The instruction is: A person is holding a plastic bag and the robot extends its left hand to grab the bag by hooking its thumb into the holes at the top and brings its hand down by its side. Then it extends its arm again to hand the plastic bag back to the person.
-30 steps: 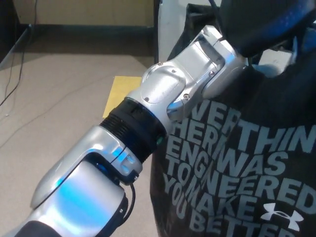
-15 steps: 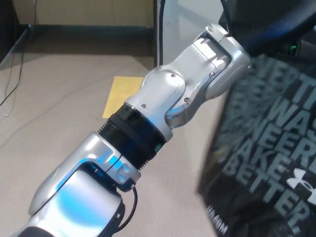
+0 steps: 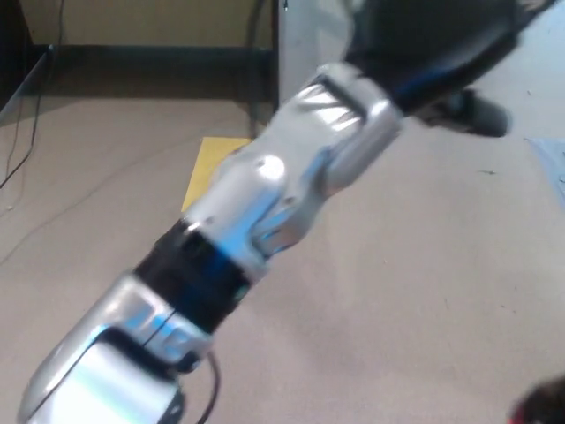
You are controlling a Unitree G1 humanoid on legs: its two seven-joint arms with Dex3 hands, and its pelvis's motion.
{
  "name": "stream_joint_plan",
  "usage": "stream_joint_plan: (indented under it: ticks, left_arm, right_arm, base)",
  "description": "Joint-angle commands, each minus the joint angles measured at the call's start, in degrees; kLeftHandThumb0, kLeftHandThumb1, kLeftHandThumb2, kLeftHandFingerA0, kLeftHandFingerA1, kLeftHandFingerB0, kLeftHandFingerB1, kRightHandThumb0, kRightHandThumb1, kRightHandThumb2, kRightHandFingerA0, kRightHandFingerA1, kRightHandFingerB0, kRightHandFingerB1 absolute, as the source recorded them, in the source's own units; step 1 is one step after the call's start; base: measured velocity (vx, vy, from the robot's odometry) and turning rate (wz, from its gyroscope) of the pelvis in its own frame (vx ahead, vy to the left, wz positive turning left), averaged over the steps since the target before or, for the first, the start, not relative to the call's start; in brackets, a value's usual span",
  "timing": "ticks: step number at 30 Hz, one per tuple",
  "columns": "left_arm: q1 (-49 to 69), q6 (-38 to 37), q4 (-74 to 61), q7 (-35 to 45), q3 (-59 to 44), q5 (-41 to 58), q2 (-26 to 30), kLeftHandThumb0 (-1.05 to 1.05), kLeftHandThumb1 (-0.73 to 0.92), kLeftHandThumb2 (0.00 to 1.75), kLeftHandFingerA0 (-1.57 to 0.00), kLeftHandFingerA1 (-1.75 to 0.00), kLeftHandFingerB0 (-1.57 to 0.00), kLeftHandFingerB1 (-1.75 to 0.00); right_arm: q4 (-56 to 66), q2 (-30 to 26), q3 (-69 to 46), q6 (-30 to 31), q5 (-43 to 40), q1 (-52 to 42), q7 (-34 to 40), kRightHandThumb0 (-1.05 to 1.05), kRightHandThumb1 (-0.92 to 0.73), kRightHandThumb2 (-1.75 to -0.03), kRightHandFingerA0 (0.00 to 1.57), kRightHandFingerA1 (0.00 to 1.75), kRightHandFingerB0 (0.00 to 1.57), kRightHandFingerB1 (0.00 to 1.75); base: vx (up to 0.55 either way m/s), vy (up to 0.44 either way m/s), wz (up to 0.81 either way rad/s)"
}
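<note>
Overhead, the robot's silver left arm [image 3: 265,203] stretches from the frame's 7 o'clock corner up toward 1 o'clock, blurred with motion. Its black left hand [image 3: 433,44] sits at the upper right, smeared into a dark shape, and whether the fingers are spread or closed on anything cannot be told from this view. A dark rounded form [image 3: 477,113] juts out just below the hand, toward 3 o'clock; it is too blurred to identify. No plastic bag can be made out as such anywhere in the frame. Beneath the arm lies beige carpet [image 3: 415,291], with a yellow sheet [image 3: 210,163] partly hidden behind the forearm at about 10 o'clock from centre. Thin dark cables [image 3: 26,150] trail across the floor at 9 o'clock. A pale upright panel [image 3: 309,40] stands at 12 o'clock, against a dark baseboard
</note>
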State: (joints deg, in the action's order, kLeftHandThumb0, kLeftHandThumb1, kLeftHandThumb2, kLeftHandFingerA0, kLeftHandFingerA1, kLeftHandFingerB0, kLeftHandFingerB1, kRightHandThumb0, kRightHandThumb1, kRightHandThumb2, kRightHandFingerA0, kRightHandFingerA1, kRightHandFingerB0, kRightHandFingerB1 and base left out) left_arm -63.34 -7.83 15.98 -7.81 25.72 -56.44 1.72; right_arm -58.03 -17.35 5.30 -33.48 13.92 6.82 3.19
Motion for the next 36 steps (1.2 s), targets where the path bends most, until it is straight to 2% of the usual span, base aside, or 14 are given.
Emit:
stream_joint_plan:
  ticks: [1,2,4,10,11,12,13,16,18,19,27,34,35,36]
  left_arm:
    - [10.88,2.05,-11.89,3.71,-3.69,2.20,6.24,-0.93,0.52,0.60,0.00,0.00,0.00,0.00]
    - [14.26,1.51,-15.24,3.28,-5.22,3.20,7.59,-0.83,0.46,0.86,0.00,0.00,0.00,0.00]
    - [21.65,0.51,-22.55,3.95,-8.21,4.21,11.11,-0.89,0.51,0.88,0.00,-0.01,0.00,0.00]
    - [41.96,-7.47,-33.95,1.60,-17.40,10.96,20.36,-0.83,0.49,0.85,-0.02,-0.09,0.00,0.00]
    - [50.24,-12.00,-33.90,-3.06,-20.44,11.59,22.88,-0.80,0.47,0.60,-0.05,-0.34,0.00,-0.20]
    - [53.28,-13.78,-33.75,-4.99,-21.54,11.77,23.81,-0.80,0.47,0.60,-0.05,-0.34,0.00,-0.20]
    - [56.30,-14.95,-33.18,-6.31,-22.76,12.06,24.46,-0.65,0.37,0.81,-0.02,-0.37,0.00,-0.17]
    - [63.85,-17.63,-31.44,-8.74,-25.67,14.00,25.00,-0.62,0.37,0.81,-0.01,-0.33,0.00,-0.21]
    - [71.67,-24.49,-23.91,-13.38,-28.63,19.24,24.12,-0.58,0.38,0.73,-0.04,-0.39,0.00,-0.25]
    - [72.67,-25.35,-22.30,-13.35,-29.00,20.65,23.75,-0.31,0.21,0.81,0.00,-0.49,0.00,-0.49]
    - [76.96,-34.79,5.89,-13.94,-32.44,29.14,21.33,-0.28,0.23,0.81,-0.02,-0.50,0.00,-0.48]
    - [76.04,-36.34,24.99,-18.29,-33.58,25.66,23.22,-0.33,0.33,0.89,0.00,-0.49,0.00,-0.49]
    - [75.34,-35.65,26.78,-17.14,-33.68,26.11,23.37,-0.64,0.43,0.72,-0.10,-0.40,-0.05,-0.28]
    - [74.69,-35.43,27.81,-16.11,-33.78,26.66,23.39,-0.64,0.43,0.72,-0.10,-0.40,-0.05,-0.28]
  right_arm:
    - [-0.12,-0.82,-0.27,-0.22,-0.09,-1.11,-0.03,-0.39,-0.72,-0.62,0.89,0.55,0.87,0.52]
    - [-0.19,-0.67,-0.68,-0.16,-0.58,-1.13,-0.02,-0.39,-0.71,-0.61,0.87,0.54,0.87,0.51]
    - [-0.22,-0.49,-1.51,-0.43,-1.43,-1.45,0.30,-0.37,-0.69,-0.61,0.81,0.51,0.77,0.46]
    - [-1.15,-0.22,-2.53,-1.76,-1.55,-1.14,1.98,-0.39,-0.70,-0.61,0.78,0.52,0.69,0.45]
    - [-1.46,-0.03,-2.56,-1.72,-1.53,-1.23,1.87,-0.41,-0.70,-0.61,0.76,0.52,0.68,0.45]
    - [-1.55,0.08,-2.58,-1.68,-1.53,-1.31,1.79,-0.41,-0.70,-0.61,0.76,0.52,0.68,0.45]
    - [-1.66,0.20,-2.73,-1.49,-1.69,-1.11,1.69,-0.40,-0.70,-0.61,0.75,0.51,0.68,0.44]
    - [-1.91,0.51,-2.74,-1.88,-1.56,-1.46,2.06,-0.40,-0.70,-0.61,0.75,0.52,0.68,0.44]
    - [-1.96,0.88,-2.56,-1.78,-1.16,-1.62,2.85,-0.38,-0.70,-0.61,0.76,0.52,0.66,0.43]
    - [-2.01,0.92,-2.59,-1.86,-1.17,-1.60,2.92,-0.38,-0.70,-0.61,0.76,0.52,0.66,0.43]
    - [-2.44,1.36,-3.20,-2.11,-1.69,-1.83,2.69,-0.40,-0.71,-0.62,0.72,0.51,0.58,0.41]
    - [-3.32,3.22,-4.36,-3.24,-2.61,-3.03,4.62,-0.46,-0.72,-0.62,0.63,0.48,0.45,0.35]
    - [-3.12,3.35,-4.62,-3.38,-2.72,-3.19,5.07,-0.47,-0.72,-0.62,0.61,0.47,0.43,0.34]
    - [-2.94,3.35,-4.85,-3.30,-2.83,-3.27,5.17,-0.47,-0.72,-0.62,0.61,0.47,0.43,0.34]
  base:
    - [0.00,0.000,0.00]
    - [0.00,0.000,0.00]
    - [0.00,0.000,0.00]
    - [0.00,0.000,0.00]
    - [0.00,0.000,0.00]
    - [0.00,0.000,0.00]
    - [0.00,0.000,0.00]
    - [0.00,0.000,0.00]
    - [0.00,0.000,0.00]
    - [0.00,0.000,0.00]
    - [0.00,0.000,0.00]
    - [0.00,0.000,0.00]
    - [0.00,0.000,0.00]
    - [0.00,0.000,0.00]
